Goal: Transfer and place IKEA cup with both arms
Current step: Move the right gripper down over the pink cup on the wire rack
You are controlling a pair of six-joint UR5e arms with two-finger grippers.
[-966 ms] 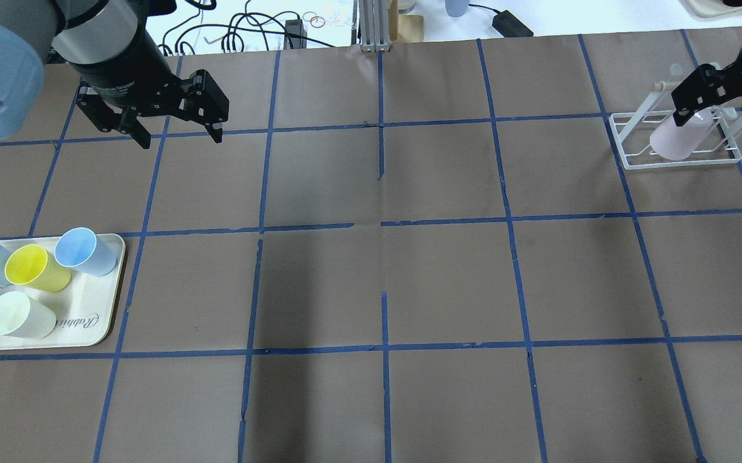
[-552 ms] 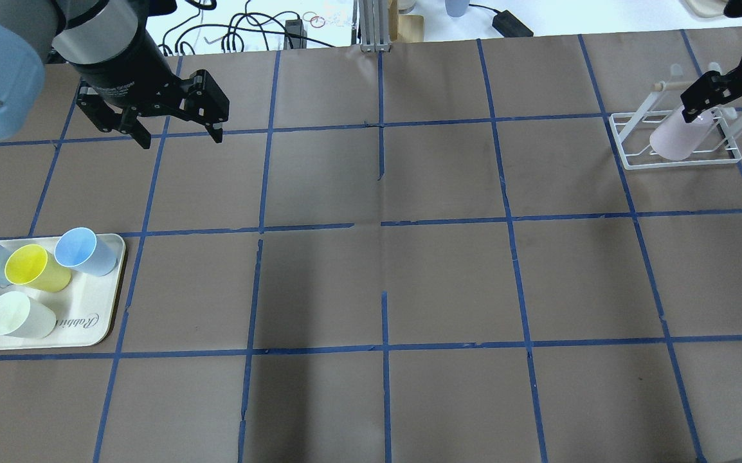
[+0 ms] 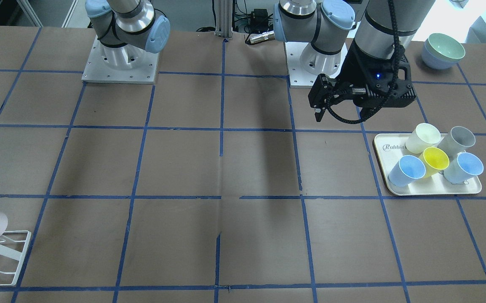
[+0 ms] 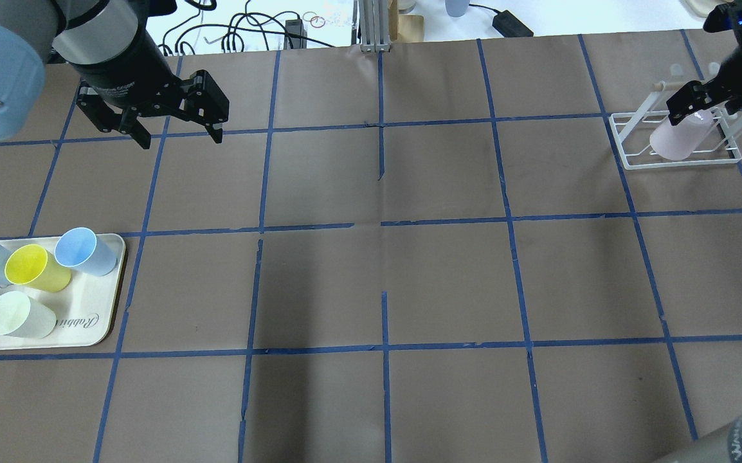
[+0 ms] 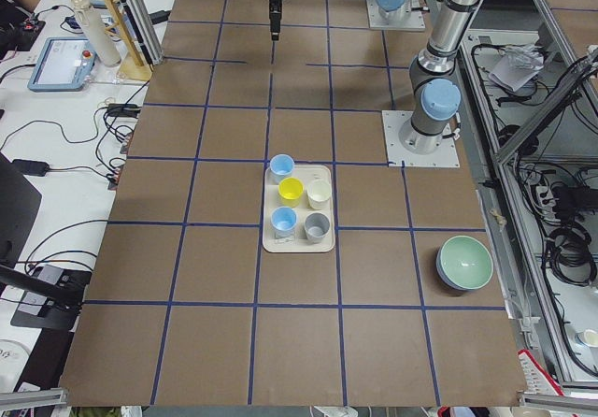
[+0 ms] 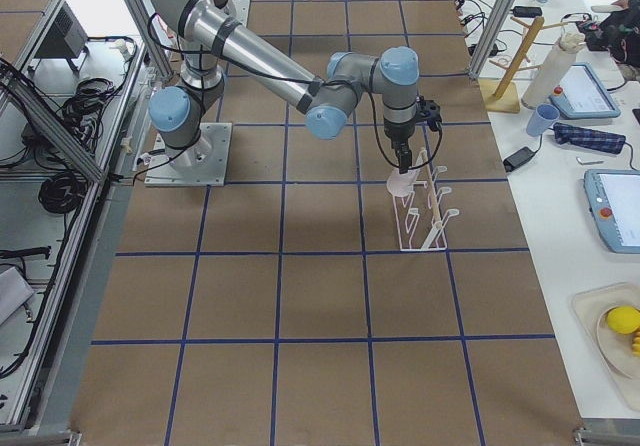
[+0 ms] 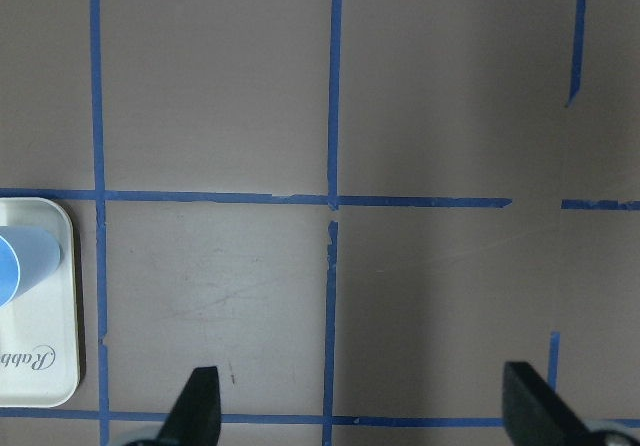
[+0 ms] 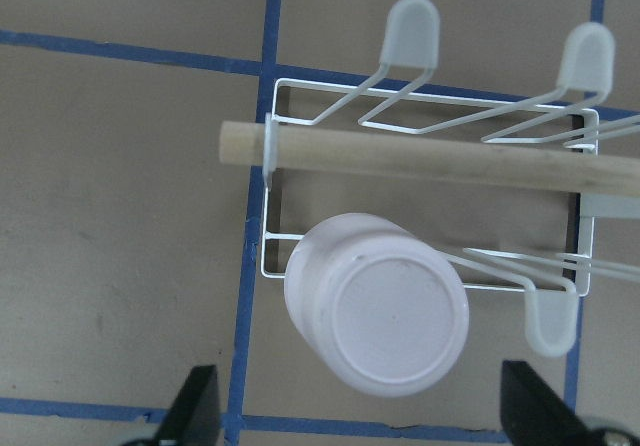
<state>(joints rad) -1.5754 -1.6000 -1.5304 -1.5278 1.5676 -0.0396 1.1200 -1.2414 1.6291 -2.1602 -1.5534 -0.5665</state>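
Left gripper [image 4: 181, 137] and right gripper [image 8: 362, 421] both point downward with jaws spread wide apart

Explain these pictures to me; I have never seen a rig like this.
A left arm and a right arm, both robotic, are bolted to a table. One camera looks down from behind them, one faces them, two watch from the table's ends, and one rides on each wrist. The left fingers, the black pair it grasps with, hang open and empty over the table. The right fingers hang open over a pink cup, not gripping it; it sits upside down on a white rack. A tray carries five other cups. Nothing is held.
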